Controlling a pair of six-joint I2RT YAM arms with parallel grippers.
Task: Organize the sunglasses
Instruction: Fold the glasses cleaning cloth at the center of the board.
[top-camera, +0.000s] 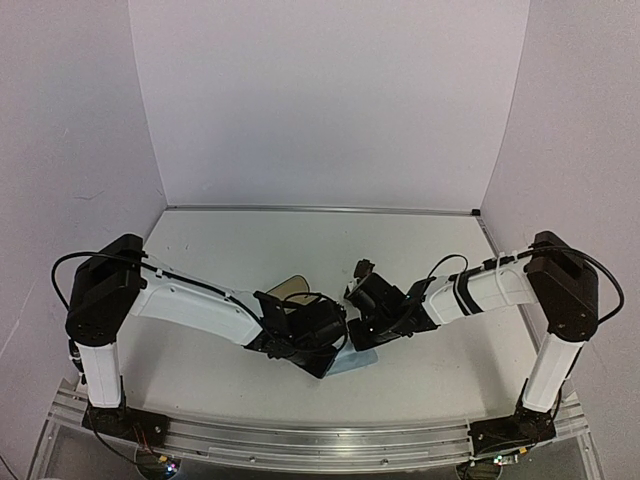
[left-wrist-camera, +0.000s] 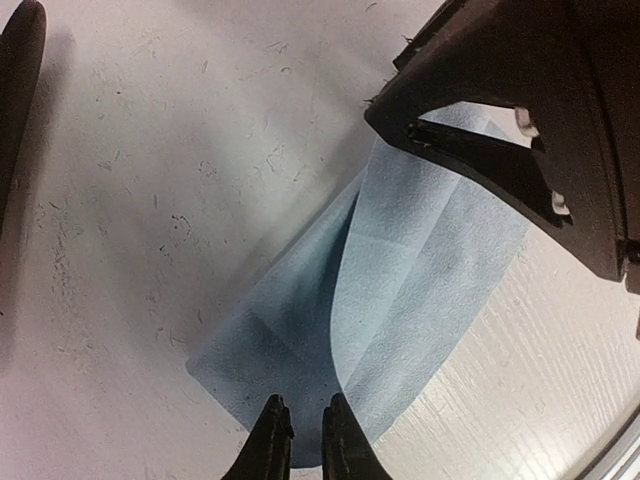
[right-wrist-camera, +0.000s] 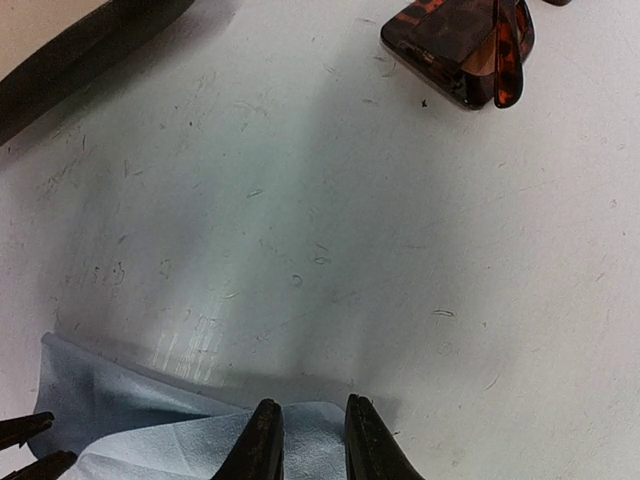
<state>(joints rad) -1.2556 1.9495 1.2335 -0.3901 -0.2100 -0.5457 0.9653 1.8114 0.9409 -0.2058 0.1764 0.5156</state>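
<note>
— How far has it got?

— Not far, I'd say. Starting at the left, the case (top-camera: 291, 287) lies open on the tabletop (top-camera: 430, 250) with its tan lining up. It is mostly hidden behind the left arm, so I can't tell if anything is in it.

— And the arms?

— Both are down at the blue cloth (left-wrist-camera: 400, 280) in the middle. The left end effector (left-wrist-camera: 300, 435) has its fingers almost together and looks to be pinching the near edge of the cloth. One side of the cloth is lapped over the rest, so it's partly folded. The right end effector (right-wrist-camera: 305, 435) is nearly closed too, nipping the opposite edge.

— The sunglasses?

— The sunglasses (right-wrist-camera: 460, 50) are folded and lie bare on the tabletop, out beyond the right end effector's fingers and well apart from the cloth. Neither arm has hold of them.

— So what's left?

— Most of it, by my reckoning. The cloth needs finishing, the sunglasses have to go into the case, and it probably gets shut.
</note>
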